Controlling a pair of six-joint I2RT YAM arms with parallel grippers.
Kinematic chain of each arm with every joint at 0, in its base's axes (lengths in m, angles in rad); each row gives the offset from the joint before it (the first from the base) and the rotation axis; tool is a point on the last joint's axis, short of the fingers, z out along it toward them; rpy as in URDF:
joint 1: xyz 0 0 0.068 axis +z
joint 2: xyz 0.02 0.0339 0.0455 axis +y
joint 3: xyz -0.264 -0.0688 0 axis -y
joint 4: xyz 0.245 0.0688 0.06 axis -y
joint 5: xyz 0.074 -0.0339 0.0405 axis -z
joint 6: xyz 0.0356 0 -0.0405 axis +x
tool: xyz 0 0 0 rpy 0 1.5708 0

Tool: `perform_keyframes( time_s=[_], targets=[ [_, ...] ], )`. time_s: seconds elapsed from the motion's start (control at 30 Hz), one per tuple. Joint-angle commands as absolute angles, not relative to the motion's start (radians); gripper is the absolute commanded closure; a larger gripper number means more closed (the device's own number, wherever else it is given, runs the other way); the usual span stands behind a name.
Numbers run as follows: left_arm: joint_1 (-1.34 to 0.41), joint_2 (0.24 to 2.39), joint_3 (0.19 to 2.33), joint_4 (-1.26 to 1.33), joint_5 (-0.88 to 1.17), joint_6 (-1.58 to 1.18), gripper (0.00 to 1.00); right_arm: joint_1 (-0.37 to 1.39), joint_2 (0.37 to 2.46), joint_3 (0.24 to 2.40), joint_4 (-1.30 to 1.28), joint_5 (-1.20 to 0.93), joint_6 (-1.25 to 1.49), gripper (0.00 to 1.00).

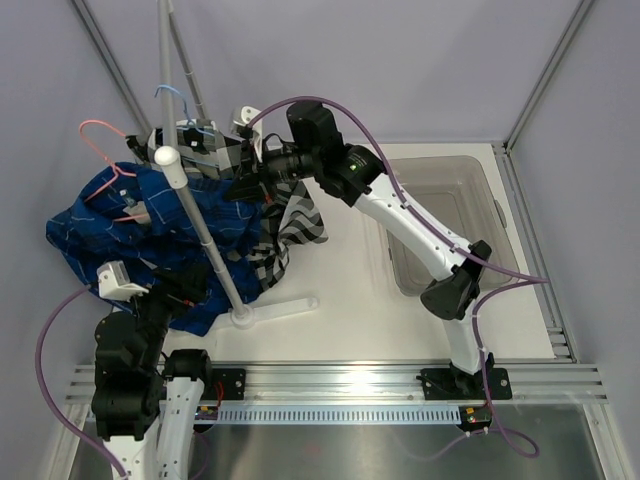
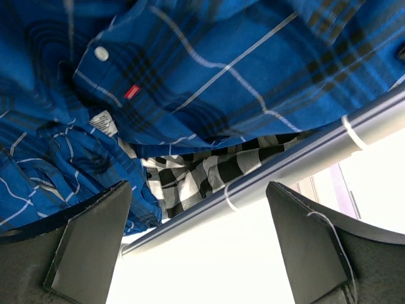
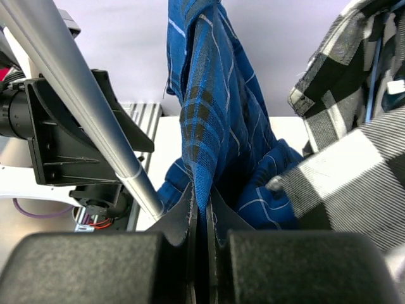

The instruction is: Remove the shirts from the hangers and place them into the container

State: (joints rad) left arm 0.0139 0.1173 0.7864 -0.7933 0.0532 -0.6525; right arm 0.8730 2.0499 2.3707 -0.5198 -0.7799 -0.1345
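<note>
The royal-blue plaid shirt point(image 1: 110, 225) hangs bunched at the left of the white rack pole point(image 1: 200, 225), with the pink hanger point(image 1: 100, 135) sticking out of its top. The black-and-white checked shirt point(image 1: 292, 232) droops right of the pole, below the light blue hanger point(image 1: 172, 92). My right gripper point(image 1: 205, 160) reaches in from the right. In the right wrist view it point(image 3: 204, 215) is shut on a fold of the blue shirt point(image 3: 215, 114). My left gripper point(image 1: 185, 290) sits low under the blue shirt's hem, and its jaws point(image 2: 202, 240) are wide open around nothing. The container point(image 1: 480, 190) stands at the right with nothing in it.
The rack's pole point(image 2: 285, 164) slants across just ahead of my left fingers point(image 2: 88, 240), and its foot point(image 1: 270, 310) rests on the white table near the front. The right arm's long links span the table between the rack and the bin.
</note>
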Motion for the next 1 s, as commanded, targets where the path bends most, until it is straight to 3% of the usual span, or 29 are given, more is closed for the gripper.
perform_keyframes(
  time_s=[0.0, 0.13, 0.5, 0.97],
  targets=[
    [0.011, 0.106, 0.836, -0.772, 0.081, -0.627, 0.08, 0.884, 2.071, 2.434, -0.491, -0.805, -0.127, 1.0],
    [0.012, 0.101, 0.856, -0.781, 0.107, -0.626, 0.08, 0.885, 2.071, 2.382, -0.459, -0.778, -0.117, 1.0],
    [0.021, 0.1, 0.934, -0.775, 0.319, -0.68, 0.17, 0.884, 1.89, 1.956, -0.212, -0.649, -0.028, 1.0],
    [0.081, 0.14, 1.088, -0.72, 0.557, -0.793, 0.16, 0.879, 1.674, 1.587, -0.084, -0.413, 0.103, 1.0]
  ],
)
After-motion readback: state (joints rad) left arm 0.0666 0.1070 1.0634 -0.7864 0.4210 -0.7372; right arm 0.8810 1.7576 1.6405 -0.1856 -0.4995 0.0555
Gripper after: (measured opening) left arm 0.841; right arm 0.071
